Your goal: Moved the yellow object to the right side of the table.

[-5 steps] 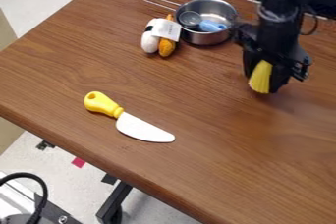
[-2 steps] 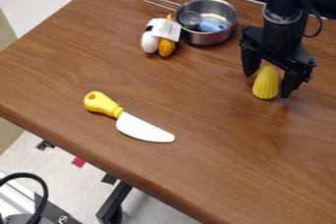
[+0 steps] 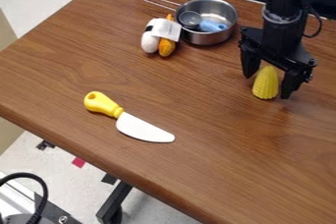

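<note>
Bright yellow corn (image 3: 266, 83)—brown wood-grain table (image 3: 216, 179)—yellow-handled, white-bladed knife (image 3: 141, 128).

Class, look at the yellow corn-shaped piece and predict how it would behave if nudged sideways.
The yellow corn piece would probably roll or pivot, given its rounded, tapering body. The ridged, kernel-like surface might give some grip, so slipping seems less likely. Its smooth, even outline suggests it is fairly stiff.
</note>
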{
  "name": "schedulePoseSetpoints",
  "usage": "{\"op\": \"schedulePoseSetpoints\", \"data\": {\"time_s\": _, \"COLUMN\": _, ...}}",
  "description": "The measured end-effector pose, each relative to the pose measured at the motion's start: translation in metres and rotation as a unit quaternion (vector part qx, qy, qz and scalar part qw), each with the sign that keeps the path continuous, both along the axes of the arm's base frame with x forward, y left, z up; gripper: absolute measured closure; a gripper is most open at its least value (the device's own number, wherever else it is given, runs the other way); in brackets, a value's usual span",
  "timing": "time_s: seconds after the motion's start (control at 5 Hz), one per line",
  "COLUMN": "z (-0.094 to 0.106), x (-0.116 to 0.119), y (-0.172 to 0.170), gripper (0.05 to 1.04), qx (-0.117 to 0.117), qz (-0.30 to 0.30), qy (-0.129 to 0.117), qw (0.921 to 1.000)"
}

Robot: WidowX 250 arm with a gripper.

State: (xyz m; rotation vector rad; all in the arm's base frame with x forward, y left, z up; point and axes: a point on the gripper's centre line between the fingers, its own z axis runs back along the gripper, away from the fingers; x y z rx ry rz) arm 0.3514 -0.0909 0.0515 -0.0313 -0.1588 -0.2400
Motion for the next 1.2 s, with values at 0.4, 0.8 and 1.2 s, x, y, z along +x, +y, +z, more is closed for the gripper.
{"op": "schedulePoseSetpoints", "data": {"time_s": 0.4, "z": 0.030, "x": 0.006, "y": 0.005, "gripper": 0.083, "qx": -0.030, "qz": 0.014, "qy": -0.005, "qw": 0.9995}}
{"op": "schedulePoseSetpoints", "data": {"time_s": 0.8, "z": 0.055, "x": 0.004, "y": 0.037, "gripper": 0.083, "qx": -0.027, "qz": 0.020, "qy": -0.021, "qw": 0.9992}}
{"op": "schedulePoseSetpoints", "data": {"time_s": 1.2, "z": 0.057, "x": -0.009, "y": 0.089, "gripper": 0.083, "qx": -0.034, "qz": 0.021, "qy": -0.016, "qw": 0.9991}}
